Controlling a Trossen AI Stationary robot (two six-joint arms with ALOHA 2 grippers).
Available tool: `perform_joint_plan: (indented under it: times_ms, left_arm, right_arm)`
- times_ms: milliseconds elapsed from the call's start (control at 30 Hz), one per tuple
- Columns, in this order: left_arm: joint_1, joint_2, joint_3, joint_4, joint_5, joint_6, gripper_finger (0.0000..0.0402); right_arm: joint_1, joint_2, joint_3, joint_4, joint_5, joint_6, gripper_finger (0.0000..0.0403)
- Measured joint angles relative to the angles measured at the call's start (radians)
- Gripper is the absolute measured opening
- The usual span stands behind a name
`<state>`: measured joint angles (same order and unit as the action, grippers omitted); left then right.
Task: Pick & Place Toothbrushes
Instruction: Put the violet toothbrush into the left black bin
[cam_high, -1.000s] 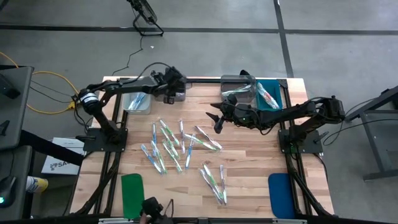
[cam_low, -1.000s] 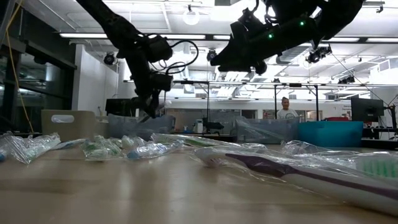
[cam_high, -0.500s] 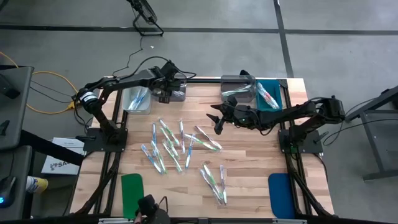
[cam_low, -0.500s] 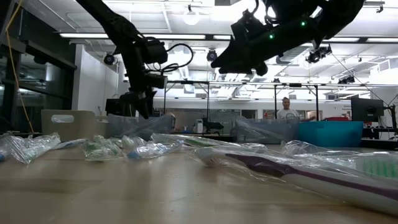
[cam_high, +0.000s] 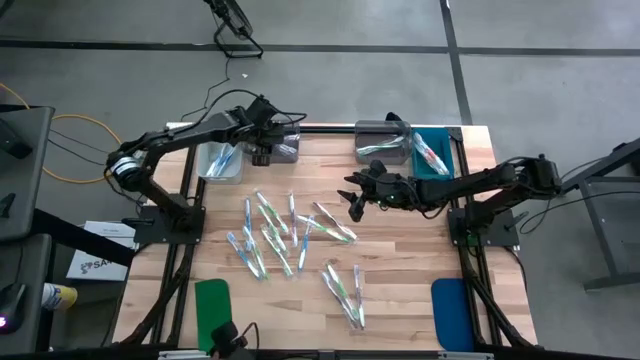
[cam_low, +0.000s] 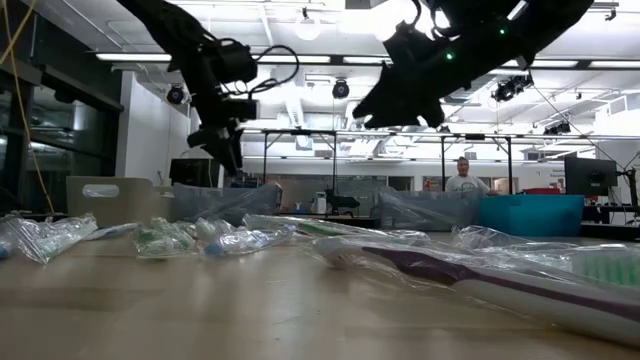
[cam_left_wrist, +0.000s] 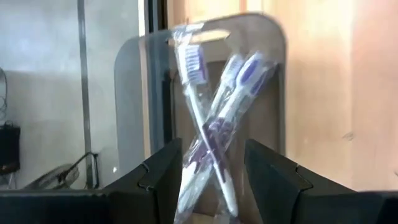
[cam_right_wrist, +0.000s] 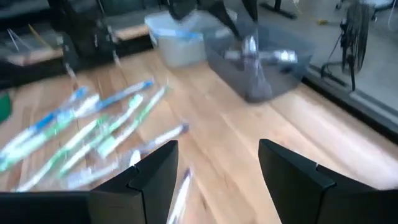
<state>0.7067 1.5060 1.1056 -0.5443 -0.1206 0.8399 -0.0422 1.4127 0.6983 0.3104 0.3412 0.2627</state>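
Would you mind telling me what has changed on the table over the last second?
The left gripper has risen and drawn back over the clear bin, open, with wrapped purple toothbrushes lying below it. The right gripper shifted slightly rightward, open and empty. The scattered toothbrushes stayed put.

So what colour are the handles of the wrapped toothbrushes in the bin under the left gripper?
Purple and white toothbrushes, crossed in a clear bin; left wrist view shows it best.
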Motion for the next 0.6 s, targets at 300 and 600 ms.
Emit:
perform_joint_plan:
  times_ms: [300,600]
  left_arm:
    - [0.016,-0.048,-0.167,0.271,0.094,-0.015,0.0166]
    - [0.022,-0.048,-0.203,0.393,0.129,-0.055,0.0166]
  right_arm:
    - [0.022,-0.003,0.0,-0.021,0.0,0.007,0.0217]
    - [0.023,-0.003,0.0,-0.026,-0.003,0.029,0.0217]
